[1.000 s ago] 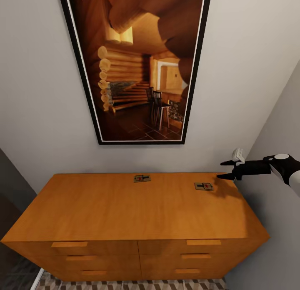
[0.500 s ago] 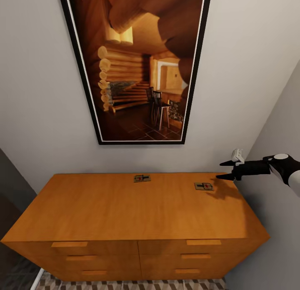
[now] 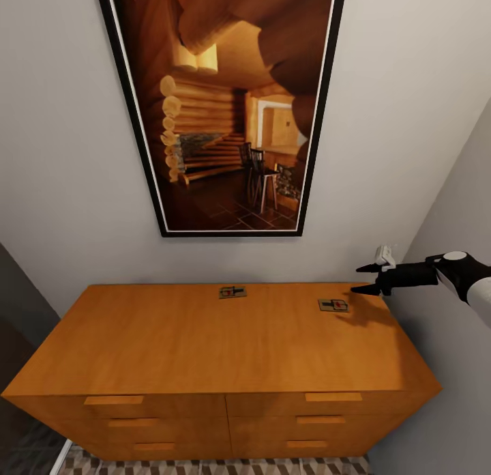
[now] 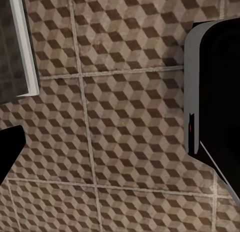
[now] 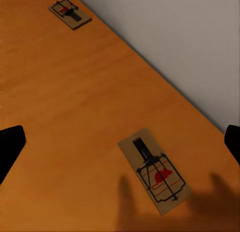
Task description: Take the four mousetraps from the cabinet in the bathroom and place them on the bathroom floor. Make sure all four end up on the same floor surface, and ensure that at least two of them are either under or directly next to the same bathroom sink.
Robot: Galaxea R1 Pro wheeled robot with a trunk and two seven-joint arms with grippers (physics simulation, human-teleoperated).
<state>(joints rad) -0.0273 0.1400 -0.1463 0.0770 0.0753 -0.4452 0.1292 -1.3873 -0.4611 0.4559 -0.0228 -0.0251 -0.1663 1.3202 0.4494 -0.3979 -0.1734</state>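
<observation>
Two mousetraps (image 3: 232, 292) (image 3: 333, 305) on cabinet (image 3: 204, 345) — right end effector (image 3: 365, 278) agape.

You're in a home, a bathroom corner: a wooden cabinet (image 3: 225, 345) against a plain grey wall (image 3: 68, 154), a framed log-cabin picture (image 3: 221, 106) above it, cube-patterned floor (image 4: 125, 112) tiles below your left wrist.
</observation>
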